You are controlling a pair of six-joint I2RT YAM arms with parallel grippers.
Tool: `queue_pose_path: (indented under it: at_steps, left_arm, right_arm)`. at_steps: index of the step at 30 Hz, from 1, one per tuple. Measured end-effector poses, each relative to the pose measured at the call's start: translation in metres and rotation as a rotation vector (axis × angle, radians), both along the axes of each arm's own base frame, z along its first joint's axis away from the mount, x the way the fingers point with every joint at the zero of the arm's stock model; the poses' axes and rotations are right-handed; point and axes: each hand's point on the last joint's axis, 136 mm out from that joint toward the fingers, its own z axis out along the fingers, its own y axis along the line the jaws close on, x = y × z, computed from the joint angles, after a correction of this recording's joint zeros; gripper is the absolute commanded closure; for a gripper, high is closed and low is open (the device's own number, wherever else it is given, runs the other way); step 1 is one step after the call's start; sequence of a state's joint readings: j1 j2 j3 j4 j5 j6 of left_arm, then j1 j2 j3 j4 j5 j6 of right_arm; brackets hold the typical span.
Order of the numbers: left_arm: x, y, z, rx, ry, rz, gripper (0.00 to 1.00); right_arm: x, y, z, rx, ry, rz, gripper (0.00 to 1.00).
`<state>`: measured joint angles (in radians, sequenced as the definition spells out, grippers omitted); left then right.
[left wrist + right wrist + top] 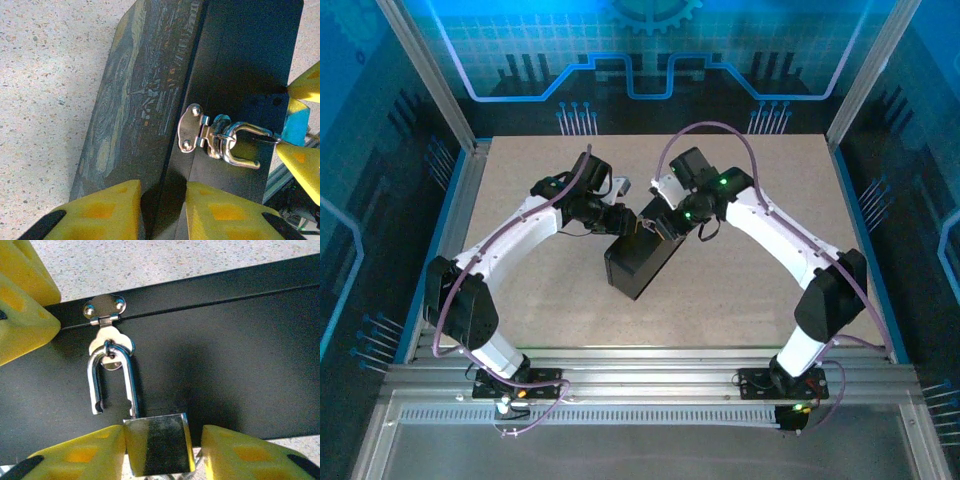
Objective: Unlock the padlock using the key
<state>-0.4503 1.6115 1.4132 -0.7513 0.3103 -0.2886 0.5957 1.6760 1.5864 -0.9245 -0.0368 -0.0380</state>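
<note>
The padlock [157,445] has its square body between the yellow fingers of the right gripper [162,437], one finger touching its left face and the other just beside its right face with a thin dark gap. I cannot tell from this whether the claw is clamping the body or only bracketing it. Straddling the body this way seems meant to steady the lock and keep it from swinging on its shackle [112,380]. One leg of the shackle runs down into the body, and the other ends free in the air with its notch bare, so the lock reads as already sprung. The loop is threaded through the eye of the silver hasp [111,337], which hangs from a small riveted hinge plate on the seam of the dark box [140,100]. By my judgement, what remains is to lift the shackle out of the eye. On the far side, the left gripper [162,200] is closed over the box's edge, with one finger on the painted face and one on the black face. This grip appears to hold the box against any pull from the other arm, and it keeps the hasp side turned towards the right wrist camera. In the overhead view both grippers meet at the upper end of the box, which lies slantwise on the speckled table [720,320], roughly midway between the two arms.
</note>
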Motion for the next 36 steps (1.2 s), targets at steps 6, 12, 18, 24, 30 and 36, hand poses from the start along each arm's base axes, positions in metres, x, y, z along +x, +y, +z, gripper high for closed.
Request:
queue_pose_path:
  at_steps: [6, 12, 18, 24, 30, 36]
  left_arm:
    - [0.000, 0.000, 0.000, 0.000, 0.001, 0.001, 0.70]
    - [0.000, 0.000, 0.000, -0.001, 0.000, 0.001, 0.70]
    - [-0.007, -0.011, 0.002, -0.022, 0.007, -0.033, 0.71]
    - [-0.015, -0.021, 0.003, -0.034, 0.014, -0.068, 0.70]
    - [-0.014, -0.020, 0.003, -0.034, 0.014, -0.065, 0.70]
    - [-0.013, -0.021, 0.000, -0.032, 0.017, -0.065, 0.71]
  right_arm:
    - [0.000, 0.000, 0.001, -0.017, -0.011, -0.003, 0.83]
    - [0.003, -0.001, 0.013, 0.006, 0.019, -0.105, 0.99]
    - [0.017, -0.004, 0.027, 0.118, 0.080, -0.338, 1.00]
    - [0.015, 0.001, 0.022, 0.151, 0.135, -0.388, 0.69]
    - [0.013, -0.007, 0.028, 0.125, 0.074, -0.271, 0.53]
    - [0.010, -0.031, 0.034, 0.096, 0.014, -0.152, 0.50]
